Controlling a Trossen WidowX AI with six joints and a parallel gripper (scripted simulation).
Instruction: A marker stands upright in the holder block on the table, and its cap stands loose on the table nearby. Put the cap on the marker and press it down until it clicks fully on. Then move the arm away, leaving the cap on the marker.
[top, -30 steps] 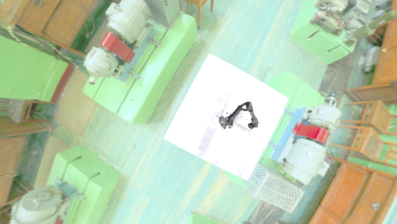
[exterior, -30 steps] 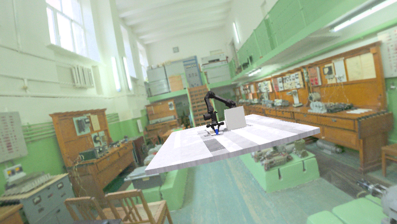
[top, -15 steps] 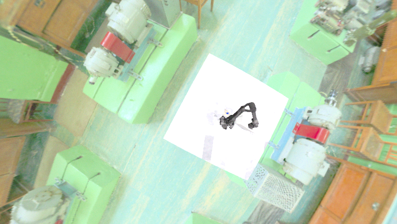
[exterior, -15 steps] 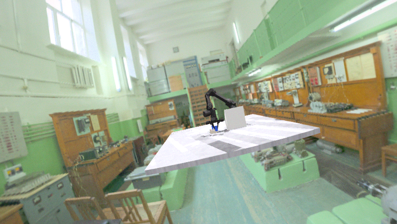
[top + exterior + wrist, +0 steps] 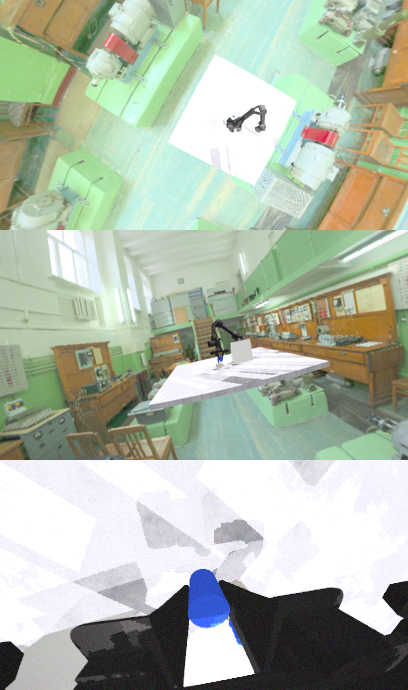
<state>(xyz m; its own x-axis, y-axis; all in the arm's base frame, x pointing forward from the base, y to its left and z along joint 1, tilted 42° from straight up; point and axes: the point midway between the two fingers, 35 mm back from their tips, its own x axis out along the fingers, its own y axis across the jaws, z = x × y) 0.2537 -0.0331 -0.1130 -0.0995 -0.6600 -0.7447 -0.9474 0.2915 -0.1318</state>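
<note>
White surface (image 5: 257, 372) is set in a green workshop hall.
Blue cap (image 5: 207, 597) is gripped in the black pincer (image 5: 207, 610), held above a pale holder block (image 5: 218, 365).

One blue cap (image 5: 207, 596), one marker (image 5: 235, 631) (barely visible), one holder block (image 5: 218, 365), one table (image 5: 257, 372).

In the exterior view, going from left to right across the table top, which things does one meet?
Holder block with the blue cap held above it in the gripper → white upright box → bare right corner of the table.
</note>
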